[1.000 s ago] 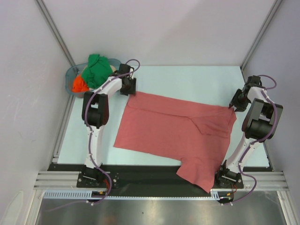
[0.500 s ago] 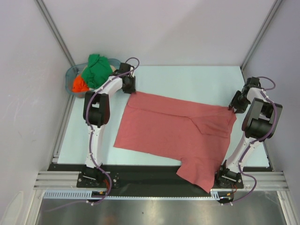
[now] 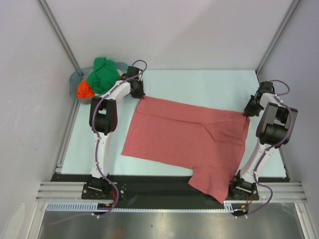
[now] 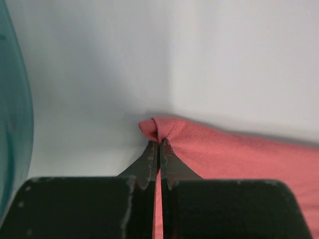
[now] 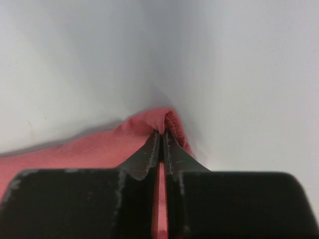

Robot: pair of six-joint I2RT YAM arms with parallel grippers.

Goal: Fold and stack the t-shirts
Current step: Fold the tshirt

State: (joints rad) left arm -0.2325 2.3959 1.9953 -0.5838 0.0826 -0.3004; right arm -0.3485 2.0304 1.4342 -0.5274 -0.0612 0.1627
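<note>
Over the last second both arms have crept a little toward 12 o'clock, carrying the far edge of the salmon-red t-shirt (image 3: 184,139) with them. That edge now runs straighter between the two held corners than it did a second ago.

The left gripper (image 4: 159,143) is closed on the shirt's corner at about 11 o'clock. Its wrist view shows a small fold of red cloth pinched between the tips. The right gripper (image 5: 162,133) is clamped the same way on the corner at about 2 o'clock.

I read this as spreading the shirt flat before the first fold. The far hem is nearly straight, but nothing is folded yet.

The shirt lies across the middle of the tabletop (image 3: 199,82), with a crease running from its centre toward 3 o'clock. One sleeve trails at 5 o'clock over the dark strip (image 3: 149,181) at the near edge, beside the right arm's base.

The tabletop is pale, smooth and matte. At 10 o'clock a clear blue-tinted tub (image 3: 73,79) holds a green t-shirt (image 3: 102,73) and an orange t-shirt (image 3: 84,91), bunched up and waiting. Plain white walls (image 3: 174,30) close in three sides, with metal frame posts (image 3: 57,30) in the far corners.
</note>
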